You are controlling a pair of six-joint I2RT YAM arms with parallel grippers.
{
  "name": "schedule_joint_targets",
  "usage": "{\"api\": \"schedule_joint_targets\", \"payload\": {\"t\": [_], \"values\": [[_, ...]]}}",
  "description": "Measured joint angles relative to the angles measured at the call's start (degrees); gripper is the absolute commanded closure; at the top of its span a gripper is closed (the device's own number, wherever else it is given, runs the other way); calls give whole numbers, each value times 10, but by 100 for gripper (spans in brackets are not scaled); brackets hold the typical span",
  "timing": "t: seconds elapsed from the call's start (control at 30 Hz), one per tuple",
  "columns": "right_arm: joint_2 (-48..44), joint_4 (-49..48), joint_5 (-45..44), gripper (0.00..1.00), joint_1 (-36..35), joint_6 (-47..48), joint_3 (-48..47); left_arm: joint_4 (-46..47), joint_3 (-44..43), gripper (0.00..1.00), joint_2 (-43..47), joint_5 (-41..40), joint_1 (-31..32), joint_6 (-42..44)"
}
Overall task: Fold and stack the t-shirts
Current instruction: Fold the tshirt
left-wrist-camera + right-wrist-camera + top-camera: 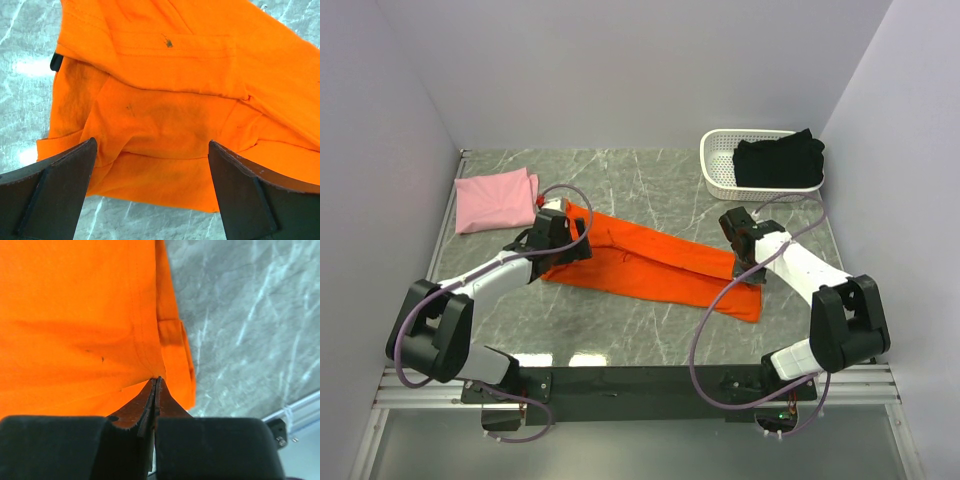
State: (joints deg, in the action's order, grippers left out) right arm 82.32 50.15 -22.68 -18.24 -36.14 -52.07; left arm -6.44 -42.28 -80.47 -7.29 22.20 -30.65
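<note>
The pink shirt [495, 200] lay folded at the far left of the counter [650, 330] — one apparently done. The orange shirt [650, 265] stretched across the middle as a long half-folded band; the left pincer [151, 145] hung spread over one end, the right pincer [156, 382] pinched the hem at the other. The black shirt [778, 160] sat heaped in the basket [718, 175] — not yet folded, nothing stacked.

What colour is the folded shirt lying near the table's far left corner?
The folded shirt is pale pink, seen best in the top external view.
</note>
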Motion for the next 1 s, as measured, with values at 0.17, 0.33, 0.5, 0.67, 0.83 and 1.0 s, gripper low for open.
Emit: {"api": "schedule_joint_targets", "payload": {"t": [0.17,0.33,0.5,0.67,0.83,1.0], "values": [[4,50,-14,100,-16,0,-24,2,6,1,1,1,0,0],[33,99,-35,100,-42,-7,-42,2,8,1,2,4,0,0],[47,139,-53,100,-56,-19,-43,2,8,1,7,4,0,0],[58,166,-66,100,-61,-27,-43,2,8,1,7,4,-2,0],[70,180,-73,100,-75,-30,-52,15,10,1,-13,16,-22,0],[89,186,-79,100,-90,-30,-54,18,18,1,-20,24,-38,-2]]}}
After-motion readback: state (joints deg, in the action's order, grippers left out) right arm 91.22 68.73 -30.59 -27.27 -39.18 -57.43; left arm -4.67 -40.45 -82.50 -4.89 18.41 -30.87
